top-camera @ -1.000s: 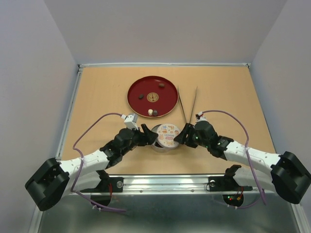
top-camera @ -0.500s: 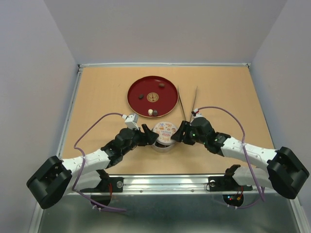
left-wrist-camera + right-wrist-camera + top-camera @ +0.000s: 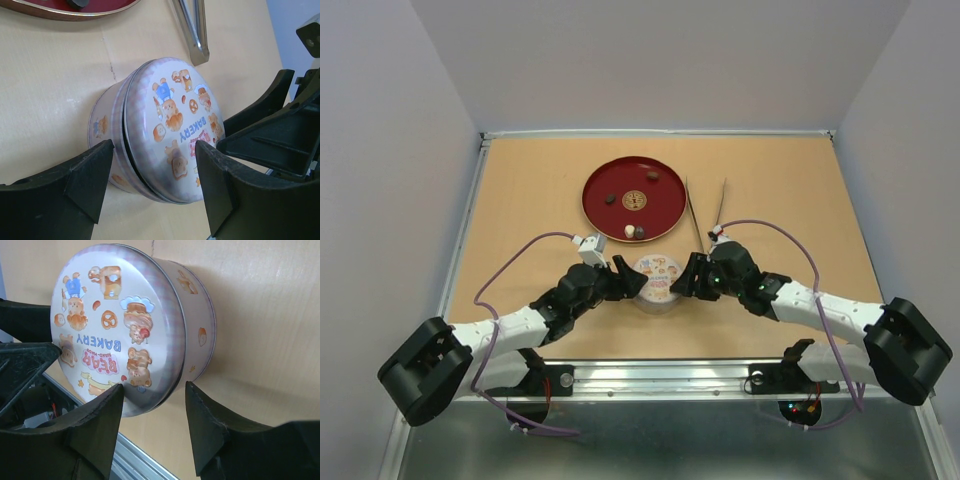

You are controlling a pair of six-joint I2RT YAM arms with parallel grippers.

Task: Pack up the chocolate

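Tan bench (image 3: 520, 200) between pale walls. Over the last second the right end effector (image 3: 154, 390) has slid in against the round bakery tin (image 3: 658, 278). Its lid (image 3: 100, 315) has just been put back on, so pressing it shut looks like the next step. The right jaws stand half apart at the lid's rim; whether they grip it cannot be told. The left end effector (image 3: 155, 147), spread wide, clasps the tin's sides. The chocolate (image 3: 610, 198) lies unpacked on the red plate (image 3: 665, 205) just behind the tin.
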